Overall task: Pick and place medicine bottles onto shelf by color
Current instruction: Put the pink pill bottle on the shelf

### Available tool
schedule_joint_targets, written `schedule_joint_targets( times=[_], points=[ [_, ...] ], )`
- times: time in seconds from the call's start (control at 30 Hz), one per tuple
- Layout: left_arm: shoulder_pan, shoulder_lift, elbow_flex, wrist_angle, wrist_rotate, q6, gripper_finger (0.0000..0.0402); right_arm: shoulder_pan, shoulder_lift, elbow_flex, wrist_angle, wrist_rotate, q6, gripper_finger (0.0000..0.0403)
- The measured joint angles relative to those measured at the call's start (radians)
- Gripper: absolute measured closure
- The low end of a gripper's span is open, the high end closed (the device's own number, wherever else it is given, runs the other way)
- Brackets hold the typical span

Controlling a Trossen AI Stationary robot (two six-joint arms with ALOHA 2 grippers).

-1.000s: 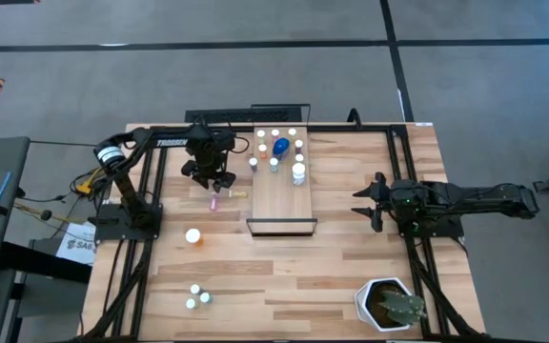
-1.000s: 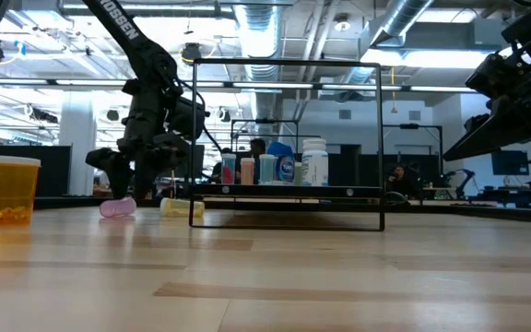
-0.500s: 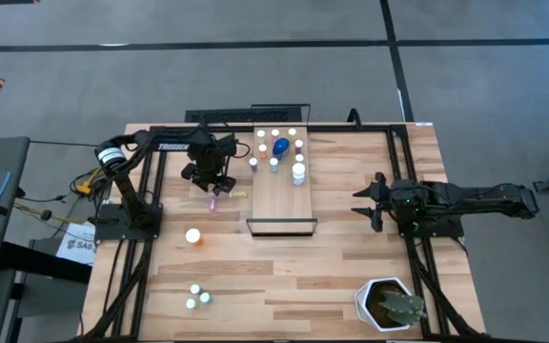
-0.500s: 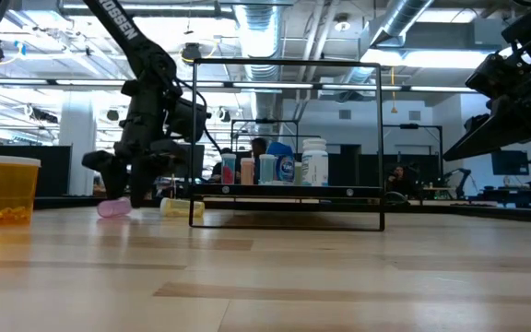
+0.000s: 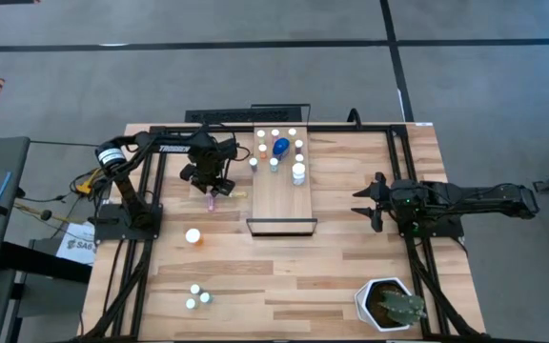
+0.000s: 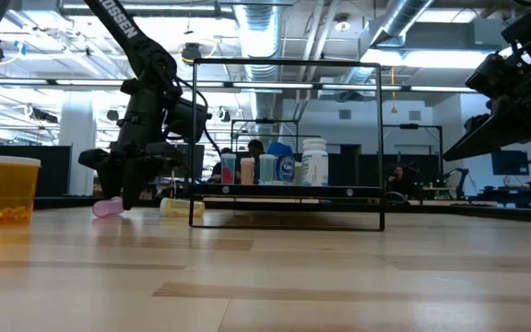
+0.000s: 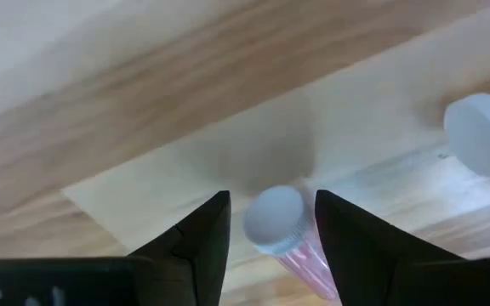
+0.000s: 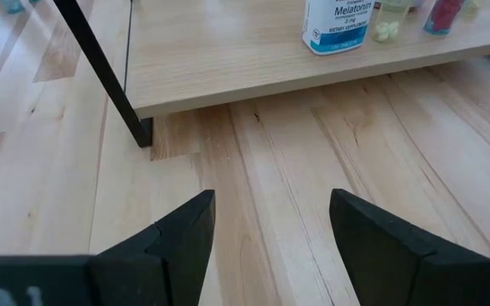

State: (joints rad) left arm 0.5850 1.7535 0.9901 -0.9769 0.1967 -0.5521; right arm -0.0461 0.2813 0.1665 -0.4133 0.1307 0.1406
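Beside the shelf's [image 5: 281, 195] left edge, the left gripper [image 5: 213, 191] is hanging low over a pink bottle [image 7: 289, 240] that is lying on its side on the table [image 5: 351, 257]. Its fingers [image 7: 201, 238] are spread apart, one on each side of the white cap, and the wrist view is not showing either one pressing against it. A yellowish bottle [image 6: 181, 208] is lying just beyond the pink one, nearer the shelf. Over on the far side of the shelf, the right gripper [image 5: 367, 207] is waiting above the table with its fingers parted and nothing between them.

Judging by its look, the pink bottle is a small, light plastic piece with a smooth round body, so it is likely to roll or squirt away under an off-centre squeeze. Taking hold across the body just below the cap looks safest, with the pads square to its length. Several bottles are already standing on the shelf, a blue bottle [image 5: 281, 147] among them. An orange bottle [image 5: 193, 235] and three more white-capped ones [image 5: 196, 296] are sitting well apart from the shelf, nearer the table's front.
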Motion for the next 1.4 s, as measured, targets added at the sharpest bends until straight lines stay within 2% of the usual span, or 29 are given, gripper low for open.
schedule_joint_targets(
  times=[0.37,0.83,1.17,1.3,1.4],
  points=[
    [-0.005,-0.001,0.0,-0.003,-0.005,-0.06,0.0209,0.0,0.0,0.0,0.0,0.0,0.0,0.0147],
    [-0.098,-0.001,0.0,-0.023,-0.134,-0.22,0.0221,0.0,0.0,0.0,0.0,0.0,0.0,0.0147],
    [-0.183,-0.028,-0.001,-0.024,-0.293,-0.419,0.0222,0.0,0.0,0.0,0.0,0.0,0.0,0.0147],
    [-0.214,-0.083,-0.006,-0.025,-0.371,-0.492,0.0222,0.0,0.0,0.0,0.0,0.0,0.0,0.0147],
    [-0.227,-0.153,-0.059,0.011,-0.387,-0.535,0.0222,0.0,0.0,0.0,0.0,0.0,0.0,0.0147]
  ],
)
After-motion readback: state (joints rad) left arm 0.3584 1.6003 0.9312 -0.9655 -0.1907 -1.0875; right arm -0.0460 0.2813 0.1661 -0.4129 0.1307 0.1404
